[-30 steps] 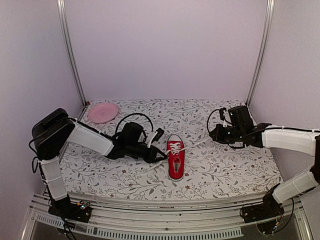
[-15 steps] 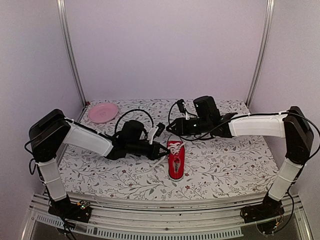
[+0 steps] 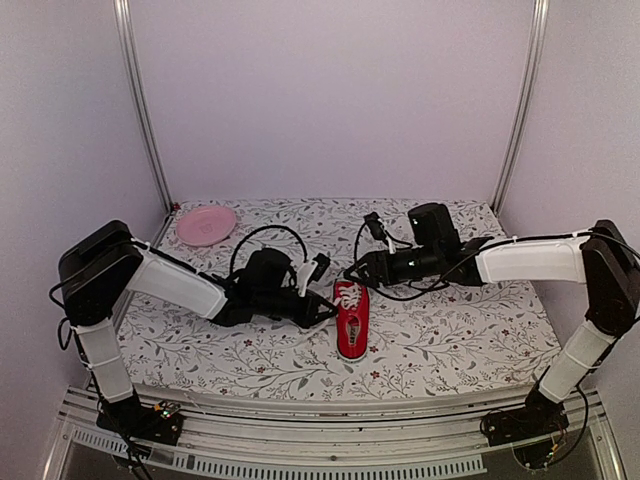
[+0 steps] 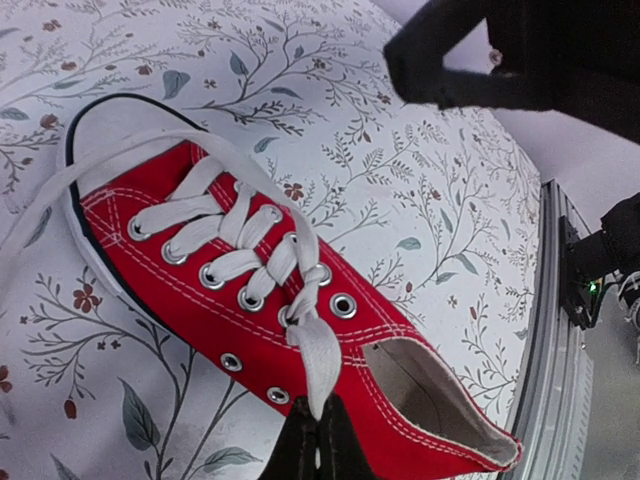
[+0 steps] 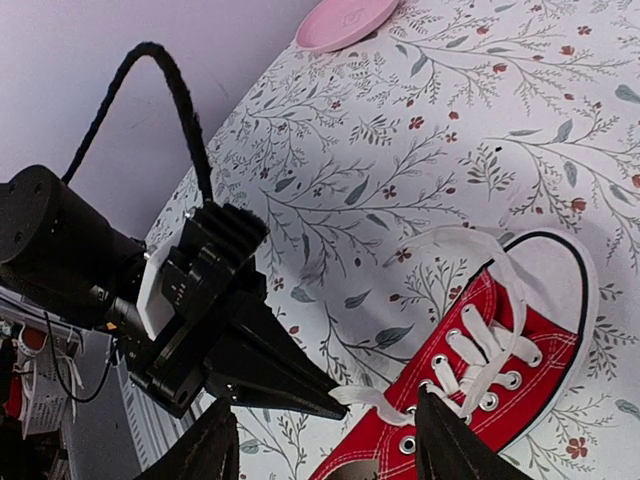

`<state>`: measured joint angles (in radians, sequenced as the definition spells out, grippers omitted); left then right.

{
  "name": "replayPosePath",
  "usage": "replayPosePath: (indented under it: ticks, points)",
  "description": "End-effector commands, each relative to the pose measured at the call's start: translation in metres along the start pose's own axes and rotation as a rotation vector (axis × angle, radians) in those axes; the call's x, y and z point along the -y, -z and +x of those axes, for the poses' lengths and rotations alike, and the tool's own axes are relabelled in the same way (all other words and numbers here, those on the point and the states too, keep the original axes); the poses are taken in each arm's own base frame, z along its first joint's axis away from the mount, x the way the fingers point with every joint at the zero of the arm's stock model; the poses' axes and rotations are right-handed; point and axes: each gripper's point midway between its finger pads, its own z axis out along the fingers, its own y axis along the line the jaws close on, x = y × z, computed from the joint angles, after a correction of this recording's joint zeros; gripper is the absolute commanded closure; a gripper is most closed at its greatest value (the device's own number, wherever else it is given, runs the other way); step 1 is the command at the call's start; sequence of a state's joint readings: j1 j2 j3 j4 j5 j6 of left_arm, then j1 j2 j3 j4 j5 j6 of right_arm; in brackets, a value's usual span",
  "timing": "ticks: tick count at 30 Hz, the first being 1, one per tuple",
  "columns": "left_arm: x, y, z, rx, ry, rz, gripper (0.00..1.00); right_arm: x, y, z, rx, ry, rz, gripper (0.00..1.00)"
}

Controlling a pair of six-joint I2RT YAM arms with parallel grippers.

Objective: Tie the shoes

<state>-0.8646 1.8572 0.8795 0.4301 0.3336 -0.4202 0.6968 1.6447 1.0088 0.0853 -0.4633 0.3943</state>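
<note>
Red sneaker (image 3: 351, 325) on floral table (image 3: 460, 340), left gripper (image 4: 318, 445) clenched on white lace (image 4: 316, 350), right gripper (image 3: 358, 268) spread open near toe.

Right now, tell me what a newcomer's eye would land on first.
A red sneaker lies mid-table on the flowered cloth. The left claw is shut on one white lace, while the right claw hangs open close by. A pink plate sits in the far left corner.
</note>
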Motion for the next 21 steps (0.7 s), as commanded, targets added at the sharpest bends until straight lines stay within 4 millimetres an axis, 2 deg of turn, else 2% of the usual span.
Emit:
replayPosePath:
  ticks: [1,9,21]
  points:
    - [0.012,0.002,-0.005,0.023,-0.026,0.017,1.00,-0.016,-0.009,0.020,-0.062,0.019,-0.145,0.40]
    - [0.014,0.001,-0.004,0.026,-0.028,0.016,1.00,0.002,-0.037,0.037,-0.126,-0.018,-0.154,0.43]
    - [0.014,0.001,-0.004,0.022,-0.030,0.013,1.00,0.007,-0.052,0.054,-0.182,-0.025,-0.191,0.57]
